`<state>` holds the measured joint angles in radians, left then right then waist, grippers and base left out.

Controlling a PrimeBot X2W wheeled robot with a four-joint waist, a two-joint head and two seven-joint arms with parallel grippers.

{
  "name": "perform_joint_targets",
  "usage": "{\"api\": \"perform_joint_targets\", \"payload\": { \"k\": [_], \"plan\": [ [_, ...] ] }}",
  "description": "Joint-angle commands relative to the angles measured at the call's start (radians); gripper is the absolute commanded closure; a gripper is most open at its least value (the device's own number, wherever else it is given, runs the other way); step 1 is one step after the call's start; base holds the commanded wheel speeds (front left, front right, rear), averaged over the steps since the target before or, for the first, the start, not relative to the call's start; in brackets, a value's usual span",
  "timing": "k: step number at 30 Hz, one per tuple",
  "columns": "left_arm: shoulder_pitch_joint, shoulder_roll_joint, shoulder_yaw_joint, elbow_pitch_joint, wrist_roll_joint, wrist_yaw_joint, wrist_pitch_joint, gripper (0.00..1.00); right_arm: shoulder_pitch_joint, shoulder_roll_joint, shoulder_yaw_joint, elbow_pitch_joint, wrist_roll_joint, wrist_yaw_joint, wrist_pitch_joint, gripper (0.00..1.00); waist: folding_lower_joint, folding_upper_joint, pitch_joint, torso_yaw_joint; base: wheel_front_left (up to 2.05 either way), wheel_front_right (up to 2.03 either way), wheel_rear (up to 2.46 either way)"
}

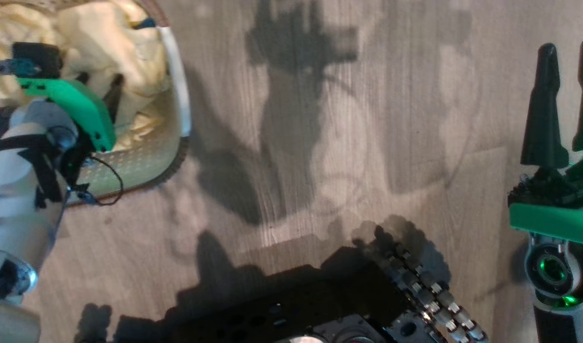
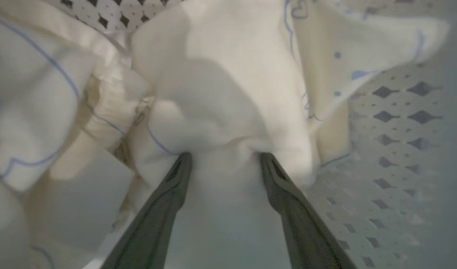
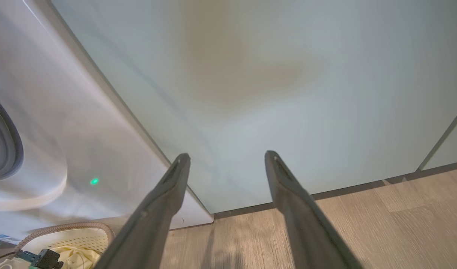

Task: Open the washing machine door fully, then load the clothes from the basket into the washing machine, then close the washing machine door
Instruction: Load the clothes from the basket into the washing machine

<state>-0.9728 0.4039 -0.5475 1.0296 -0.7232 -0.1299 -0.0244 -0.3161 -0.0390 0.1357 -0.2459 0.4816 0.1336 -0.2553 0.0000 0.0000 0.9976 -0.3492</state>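
Now loading: left jaws released, astride a fold of clothes (image 2: 221,86) in the basket (image 2: 396,123).
Next should be clench and lift; right jaws idle, released too.

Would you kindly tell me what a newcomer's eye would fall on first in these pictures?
Most striking are the pale yellow clothes heaped in the basket at the head view's upper left, with the left pincer open and its tips pressed into a fold. At that view's right edge the right pincer stands open and empty above the wooden floor.
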Motion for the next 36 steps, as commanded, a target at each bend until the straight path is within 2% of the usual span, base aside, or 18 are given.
{"api": "perform_joint_targets", "payload": {
  "k": [1, 6, 7, 8, 9, 19, 29, 36],
  "plan": [
    [0.003, 0.047, 0.017, 0.006, -0.008, -0.001, 0.009, 0.0, 0.024, -0.011, 0.018, -0.038, 0.014, -0.003, -0.006, 0.0, 0.0, 0.0, 0.026, -0.033, 0.0, 0.0, 0.0],
    [-0.007, 0.043, 0.003, 0.032, -0.01, -0.001, 0.026, 0.0, 0.035, -0.011, 0.023, -0.05, 0.021, -0.003, -0.006, 0.0, 0.0, 0.0, 0.026, -0.042, 0.0, 0.0, 0.0],
    [-0.009, 0.041, 0.0, 0.039, -0.01, -0.001, 0.029, 0.17, 0.039, -0.011, 0.022, -0.051, 0.021, -0.003, -0.006, 0.0, 0.0, 0.0, 0.024, -0.044, 0.0, 0.0, 0.0],
    [-0.01, 0.038, -0.005, 0.046, -0.008, -0.001, 0.032, 0.65, 0.041, -0.011, 0.021, -0.051, 0.022, -0.003, -0.006, 0.0, 0.0, 0.0, 0.023, -0.045, 0.0, 0.0, 0.0],
    [-0.012, 0.034, -0.009, 0.05, -0.008, -0.001, 0.036, 1.0, 0.044, -0.011, 0.019, -0.052, 0.023, -0.003, -0.006, 0.0, 0.0, 0.0, 0.022, -0.046, 0.0, 0.0, 0.0],
    [-0.023, -0.003, -0.045, 0.095, 0.013, 0.006, 0.003, 1.0, 0.034, -0.011, 0.007, -0.04, 0.009, -0.003, -0.006, 0.0, 0.0, 0.0, -0.003, -0.024, 0.0, 0.0, 0.0],
    [0.002, -0.102, -0.073, 0.098, 0.036, 0.05, -0.122, 1.0, 0.05, -0.011, -0.044, -0.028, -0.076, -0.003, -0.006, 0.0, 0.0, 0.0, -0.112, 0.077, 0.0, 0.0, 0.0],
    [0.048, -0.152, -0.06, 0.047, 0.038, 0.097, -0.224, 1.0, 0.088, -0.011, -0.082, -0.002, -0.151, -0.003, -0.006, 0.0, 0.0, 0.0, -0.243, 0.154, 0.0, 0.0, 0.0]
  ]
}}
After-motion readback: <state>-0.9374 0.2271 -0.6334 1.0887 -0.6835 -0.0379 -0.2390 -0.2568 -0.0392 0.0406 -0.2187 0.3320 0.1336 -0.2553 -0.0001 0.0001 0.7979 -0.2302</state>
